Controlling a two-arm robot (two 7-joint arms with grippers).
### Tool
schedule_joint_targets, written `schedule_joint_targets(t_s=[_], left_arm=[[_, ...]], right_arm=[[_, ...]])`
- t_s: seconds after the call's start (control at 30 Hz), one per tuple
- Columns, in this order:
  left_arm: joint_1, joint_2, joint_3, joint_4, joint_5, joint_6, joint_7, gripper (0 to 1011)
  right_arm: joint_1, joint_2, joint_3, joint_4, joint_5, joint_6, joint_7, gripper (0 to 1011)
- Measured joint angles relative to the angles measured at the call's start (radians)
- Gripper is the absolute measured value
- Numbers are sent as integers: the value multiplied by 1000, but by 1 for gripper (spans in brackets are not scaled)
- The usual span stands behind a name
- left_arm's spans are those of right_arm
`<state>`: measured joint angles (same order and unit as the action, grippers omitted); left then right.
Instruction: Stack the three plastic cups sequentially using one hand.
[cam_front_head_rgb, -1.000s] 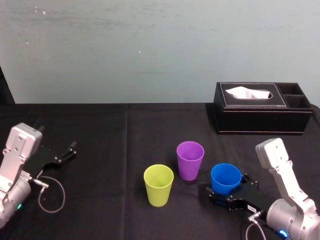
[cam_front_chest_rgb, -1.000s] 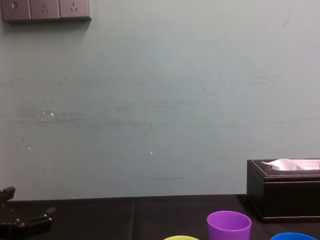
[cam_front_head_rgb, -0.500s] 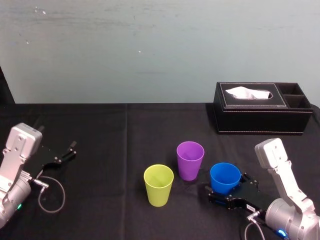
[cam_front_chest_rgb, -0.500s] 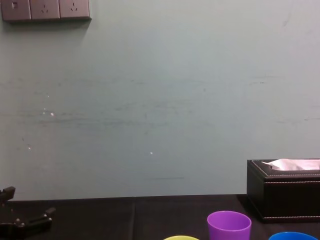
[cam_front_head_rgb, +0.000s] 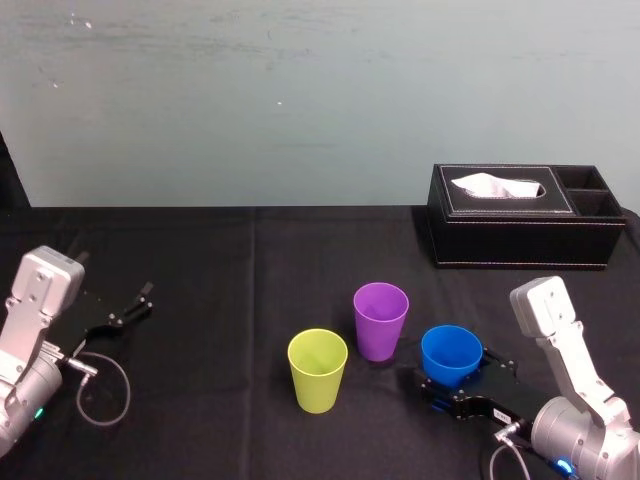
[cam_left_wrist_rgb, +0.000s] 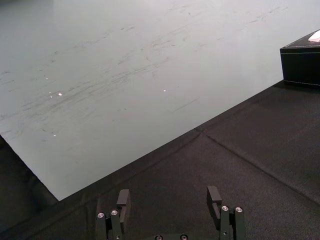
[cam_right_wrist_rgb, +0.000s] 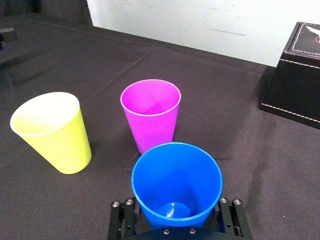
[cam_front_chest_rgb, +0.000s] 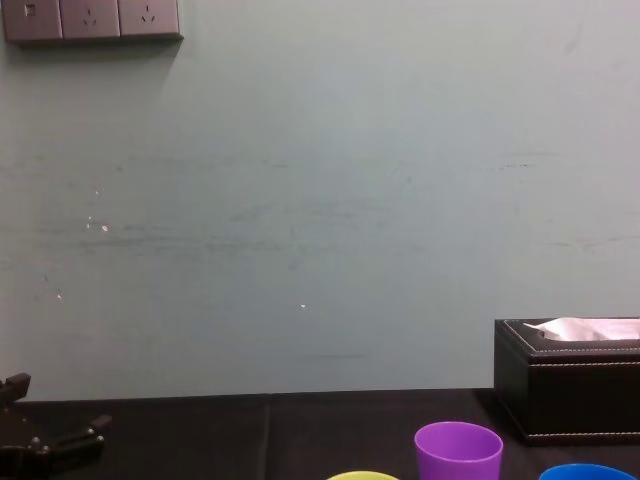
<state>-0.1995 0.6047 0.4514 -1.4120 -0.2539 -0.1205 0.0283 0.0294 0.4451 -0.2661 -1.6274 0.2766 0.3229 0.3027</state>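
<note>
a lab setup: black-clothed table (cam_front_head_rgb: 250, 250) against a bare wall (cam_front_head_rgb: 300, 100).

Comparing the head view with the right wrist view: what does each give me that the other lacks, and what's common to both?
The head view adds the left gripper, parked at the left of the table, and the silver-grey right arm reaching in.

The right wrist view adds a look down into the blue cup to its bottom, with the right gripper around its base.

Both share the blue cup, purple cup and yellow-green cup, all upright, apart and not yet stacked, plus the black tissue box.
</note>
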Motion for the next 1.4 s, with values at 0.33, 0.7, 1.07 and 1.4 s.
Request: schedule_joint_targets(t_s=[0.33, 0.7, 1.07, 1.4], left_arm=[[0, 0, 0, 0, 0, 0, 0, 1000], [0, 0, 0, 0, 0, 0, 0, 1000], [0, 0, 0, 0, 0, 0, 0, 1000], [0, 0, 0, 0, 0, 0, 0, 1000]], right_arm=[[-3, 1, 3, -9, 0, -1, -2, 720], [7, -1, 32, -64, -3, 3, -11, 720], [120, -11, 18, -70, 7, 62, 14, 720], [249, -54, -22, 28, 47, 100, 43, 720]])
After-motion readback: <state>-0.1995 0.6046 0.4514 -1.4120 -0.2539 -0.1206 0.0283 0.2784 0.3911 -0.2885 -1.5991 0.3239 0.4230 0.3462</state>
